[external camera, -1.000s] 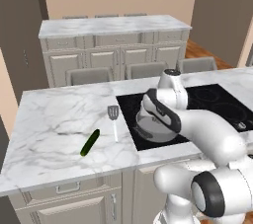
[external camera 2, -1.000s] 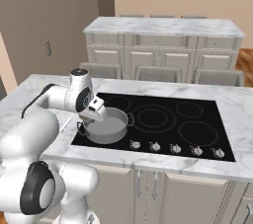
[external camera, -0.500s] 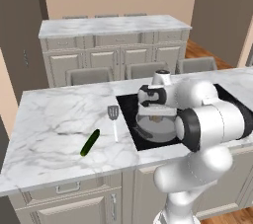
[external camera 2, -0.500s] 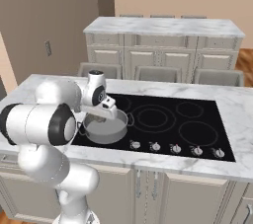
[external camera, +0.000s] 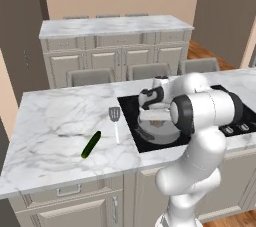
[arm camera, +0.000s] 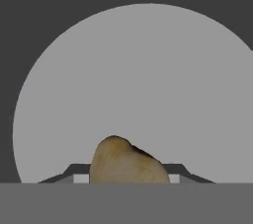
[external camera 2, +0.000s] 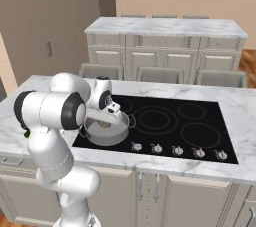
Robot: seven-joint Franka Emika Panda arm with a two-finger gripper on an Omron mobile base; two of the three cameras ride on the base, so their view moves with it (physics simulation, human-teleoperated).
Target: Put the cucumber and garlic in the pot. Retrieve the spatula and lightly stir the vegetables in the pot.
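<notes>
The grey pot (external camera: 150,134) stands on the front left burner of the black cooktop, also seen from the right (external camera 2: 122,122). My gripper (arm camera: 126,172) hangs just inside it, shut on the tan garlic (arm camera: 124,161), with the pot's flat bottom (arm camera: 143,85) right below. From the base views the hand (external camera: 152,105) points down into the pot (external camera 2: 103,121). The dark green cucumber (external camera: 91,144) lies on the marble counter left of the cooktop. The spatula (external camera: 115,119) lies between cucumber and cooktop, slotted head away from me.
The black cooktop (external camera 2: 185,128) stretches right of the pot, knobs along its front edge. Marble counter (external camera: 50,126) spreads left of the cucumber. A second island with chairs stands behind. My own arm's bulky elbow (external camera: 205,113) sits right beside the pot.
The arm's elbow has swung up and over toward the pot. The hand stays above the pot and has sunk slightly into it, garlic still held. Cucumber and spatula lie unmoved.
</notes>
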